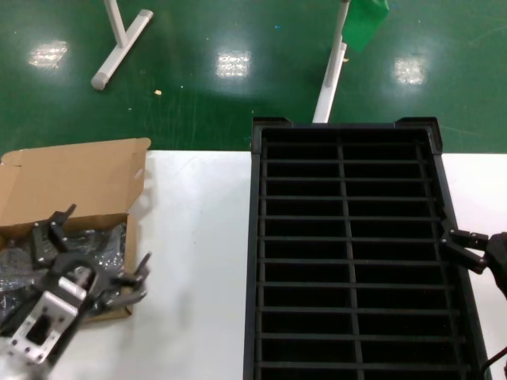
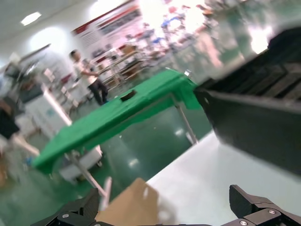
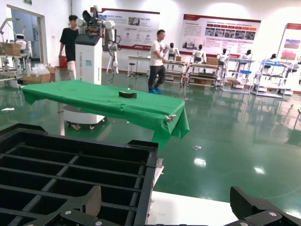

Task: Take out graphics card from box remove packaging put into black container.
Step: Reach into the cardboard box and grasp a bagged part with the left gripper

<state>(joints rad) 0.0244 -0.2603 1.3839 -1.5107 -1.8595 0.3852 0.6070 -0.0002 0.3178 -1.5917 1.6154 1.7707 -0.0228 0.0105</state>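
1. The box (image 1: 67, 198) sits at the far left of the white tabletop (image 1: 198, 261), its flap lid folded back and standing open. Inside lies the packaging (image 1: 99, 241), crinkled and shiny grey; the graphics card itself cannot be made out and is presumably still in the bag.

2. The left gripper (image 1: 91, 265) hangs directly over the open box, fingers spread wide, nothing held. One finger reaches toward the back of the box, the other over its front right corner. In the left wrist view the two fingertips (image 2: 256, 205) stand well apart with the lid between them.

3. The bagged item lies just beneath and slightly left of this gripper. Its long axis cannot be told from what shows. The left arm is plainly the nearer one, so the pick should be its work: a short descent, judged from this position.

4. The black container (image 1: 344, 245) stands right of centre, slots apparently empty.

5. The right gripper (image 1: 467, 249) waits at the container's right rim, fingers spread, empty, well apart from the box.
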